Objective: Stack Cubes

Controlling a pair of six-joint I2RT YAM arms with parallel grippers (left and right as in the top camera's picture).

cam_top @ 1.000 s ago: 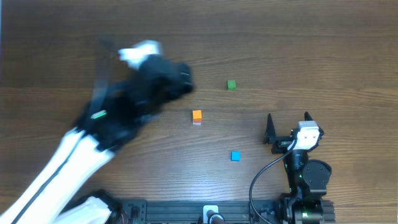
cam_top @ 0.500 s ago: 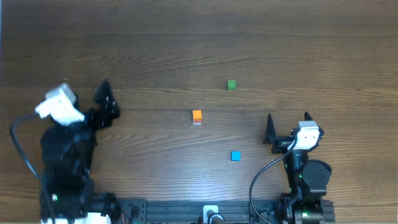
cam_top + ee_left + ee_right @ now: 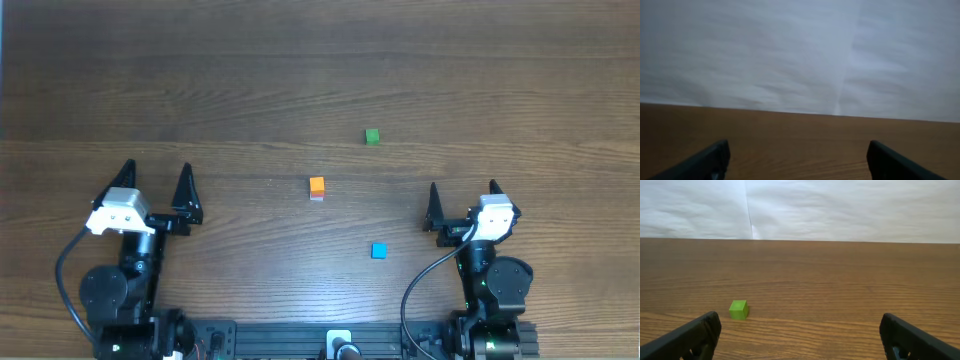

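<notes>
Cubes scattered on a wood-grain bench, with both hands released.

An orange cube is seen near the middle of the bench. A pale sliver shows at its near edge, and whether this is a second cube cannot be told. A green cube is set farther from the arm bases and to the right, well apart from the orange one. A blue cube lies nearer the bases, between the orange cube and the right hand. The left hand is held at the left side. The fingers of both hands are spread wide and nothing is gripped. The far edge of the bench is closed off by a white backdrop, which is crossed by one upright seam.
</notes>
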